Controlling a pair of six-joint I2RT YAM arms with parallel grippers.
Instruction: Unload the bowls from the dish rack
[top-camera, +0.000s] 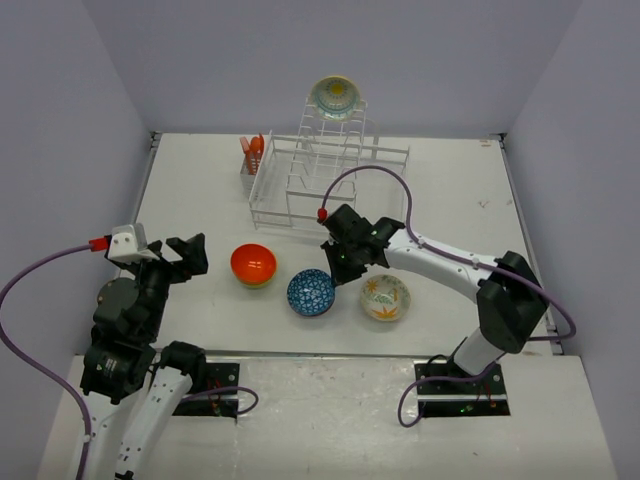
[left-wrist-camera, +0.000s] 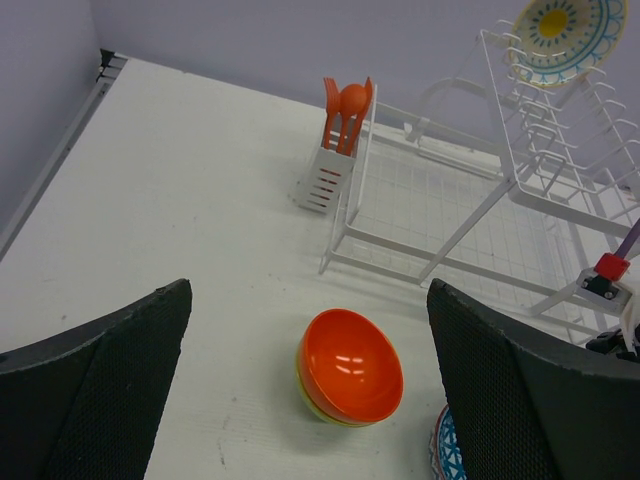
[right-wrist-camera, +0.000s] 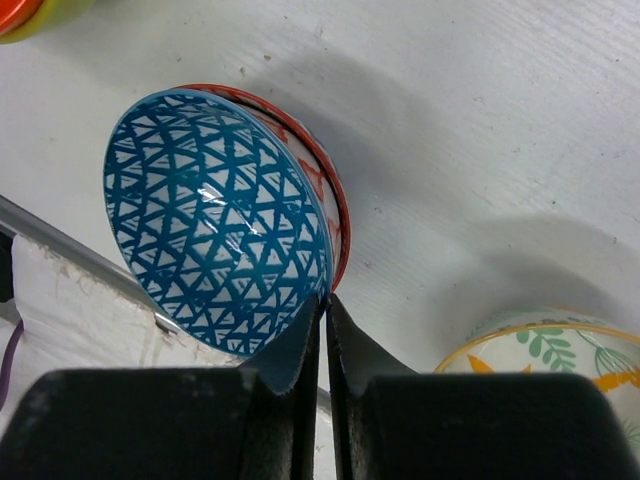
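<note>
Found right fingers (right-wrist-camera: 350, 350) pinching the rim of the blue patterned bowl (right-wrist-camera: 215, 210), nested in the red-white patterned bowl (right-wrist-camera: 340, 230) on the bench (top-camera: 200, 190). Noted orange-leaf bowl (top-camera: 385, 297) at 3 o'clock of that stack, plain orange bowl (left-wrist-camera: 350, 365) stacked in lime green bowl (left-wrist-camera: 308, 398) at 9 o'clock. Recorded left fingers (left-wrist-camera: 120, 370) spread wide, holding nothing. Logged yellow-centred bowl (top-camera: 336, 97) atop the dish rack (top-camera: 300, 190) at 12 o'clock.

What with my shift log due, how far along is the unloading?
Done: five bowls on the table: orange bowl nested in lime green bowl, blue bowl in red-white bowl, leaf bowl alone. In hand: right gripper, jaws nearly closed at the blue bowl's rim, grip unclear; left gripper open, empty. Left: yellow-centred bowl atop the dish rack.
</note>
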